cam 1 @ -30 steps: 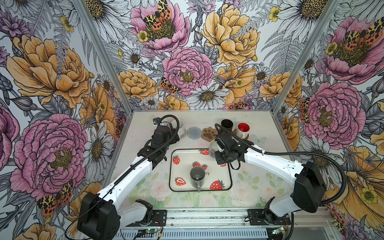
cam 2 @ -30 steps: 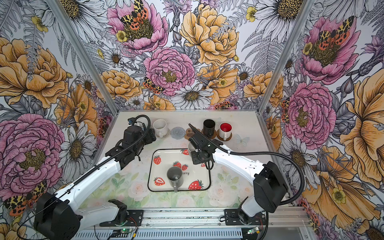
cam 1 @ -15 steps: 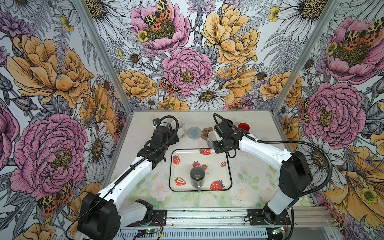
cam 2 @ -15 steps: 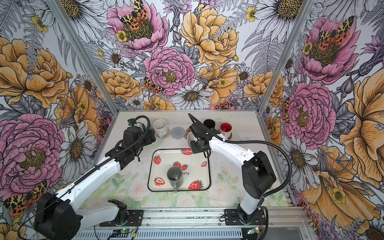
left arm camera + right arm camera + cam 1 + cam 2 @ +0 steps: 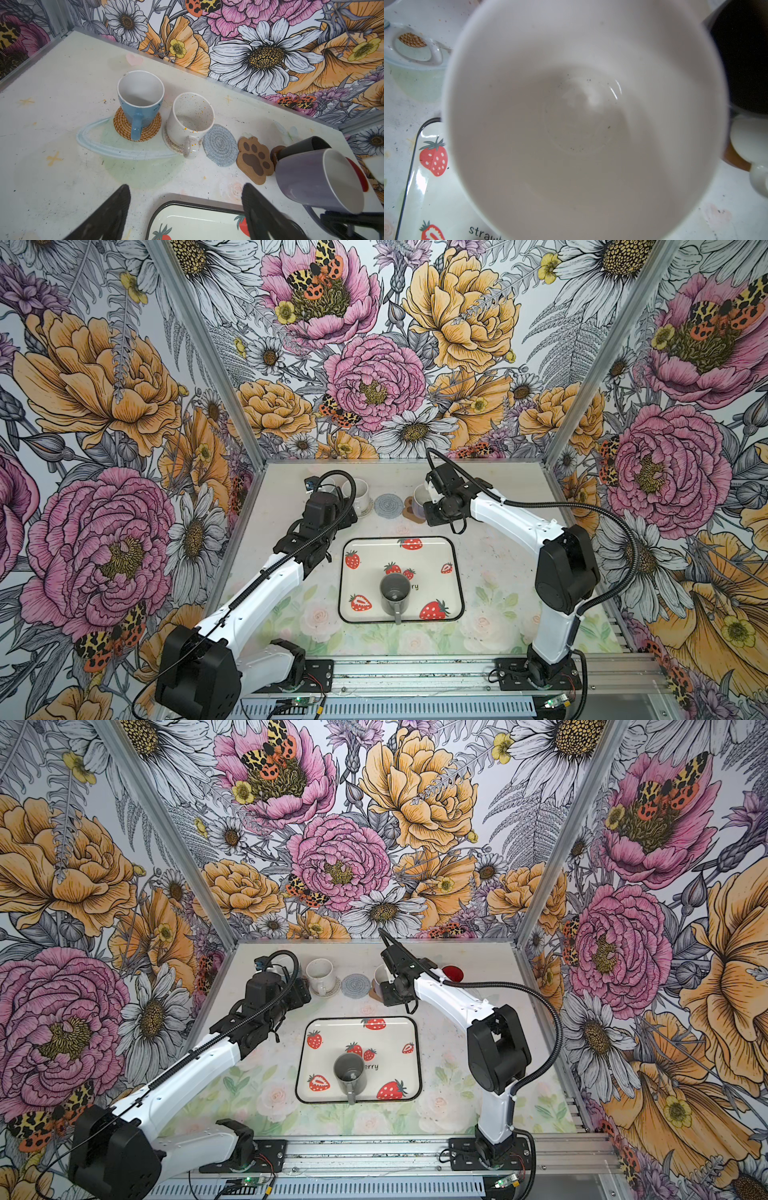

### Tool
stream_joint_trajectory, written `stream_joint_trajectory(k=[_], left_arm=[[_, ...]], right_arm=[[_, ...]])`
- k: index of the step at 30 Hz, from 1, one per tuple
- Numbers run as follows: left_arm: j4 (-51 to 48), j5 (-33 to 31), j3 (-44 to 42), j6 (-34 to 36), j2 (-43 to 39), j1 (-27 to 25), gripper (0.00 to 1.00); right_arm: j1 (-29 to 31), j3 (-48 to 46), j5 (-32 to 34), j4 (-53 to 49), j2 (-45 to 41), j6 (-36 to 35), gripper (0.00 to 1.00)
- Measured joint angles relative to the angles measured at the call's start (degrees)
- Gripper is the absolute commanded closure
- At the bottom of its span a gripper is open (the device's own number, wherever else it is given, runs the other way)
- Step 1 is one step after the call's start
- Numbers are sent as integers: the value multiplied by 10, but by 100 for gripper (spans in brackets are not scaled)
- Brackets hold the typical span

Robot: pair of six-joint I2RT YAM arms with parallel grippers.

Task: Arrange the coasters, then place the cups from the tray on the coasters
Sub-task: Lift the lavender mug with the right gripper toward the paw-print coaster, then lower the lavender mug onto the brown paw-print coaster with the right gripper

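Left wrist view: my right fingers (image 5: 353, 220), pinching the lavender mug (image 5: 307, 178), have carried it off the tray (image 5: 197, 225) to the paw coaster (image 5: 254, 160), ready to lower; my left fingers (image 5: 112, 214) are spread.

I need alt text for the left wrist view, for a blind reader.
A light blue mug stands on a round tan rattan coaster beside a white speckled mug on a whitish woven coaster. A grey-blue woven coaster and a tan paw-shaped coaster lie bare; a tilted lavender mug hangs past them.

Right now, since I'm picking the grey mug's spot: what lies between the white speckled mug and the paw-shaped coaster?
The grey-blue woven coaster, nothing standing on it; the left wrist view shows it best.
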Motion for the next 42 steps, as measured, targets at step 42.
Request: stream_joint_trajectory(k=[42], left_arm=[[2,7,-8,0,2,15,14]], right_arm=[[-23,134,-13,-10,155,-9,100]])
